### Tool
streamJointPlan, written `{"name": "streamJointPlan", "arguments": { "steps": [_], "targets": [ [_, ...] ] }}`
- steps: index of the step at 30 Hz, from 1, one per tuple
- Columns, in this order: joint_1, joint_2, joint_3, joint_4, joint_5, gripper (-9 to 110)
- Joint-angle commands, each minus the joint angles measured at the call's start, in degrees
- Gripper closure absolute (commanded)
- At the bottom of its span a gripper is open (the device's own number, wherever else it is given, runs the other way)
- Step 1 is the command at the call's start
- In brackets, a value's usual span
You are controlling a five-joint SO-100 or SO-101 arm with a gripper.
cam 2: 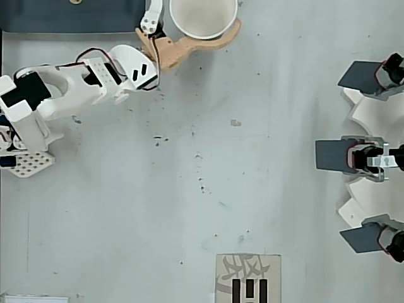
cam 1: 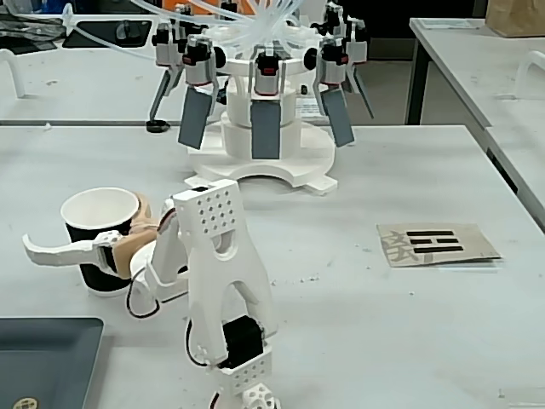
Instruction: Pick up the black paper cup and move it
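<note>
The black paper cup (cam 1: 95,274) stands upright on the table at the left of the fixed view; its white inside (cam 2: 202,12) shows at the top edge of the overhead view. My gripper (cam 1: 81,228) is closing around it with the jaws spread wide. The white finger (cam 1: 51,251) lies across the cup's near side. The tan finger (cam 2: 189,49) curves along its other side, touching the wall. The white finger's tip is cut off in the overhead view.
A dark tray (cam 1: 43,358) lies at the front left, close to the cup and the arm's base (cam 1: 230,341). A white fixture with grey paddles (cam 1: 264,162) stands at the back. A cardboard card with black bars (cam 1: 434,244) lies to the right.
</note>
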Motion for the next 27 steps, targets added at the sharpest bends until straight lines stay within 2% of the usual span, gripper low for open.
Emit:
{"name": "streamJointPlan", "arguments": {
  "steps": [1,8,27],
  "targets": [
    [-0.70,0.35,-2.99,0.18,0.35,58],
    [-0.70,-1.05,-3.60,0.18,0.53,61],
    [-0.62,-1.93,-3.87,0.18,1.32,78]
  ]
}}
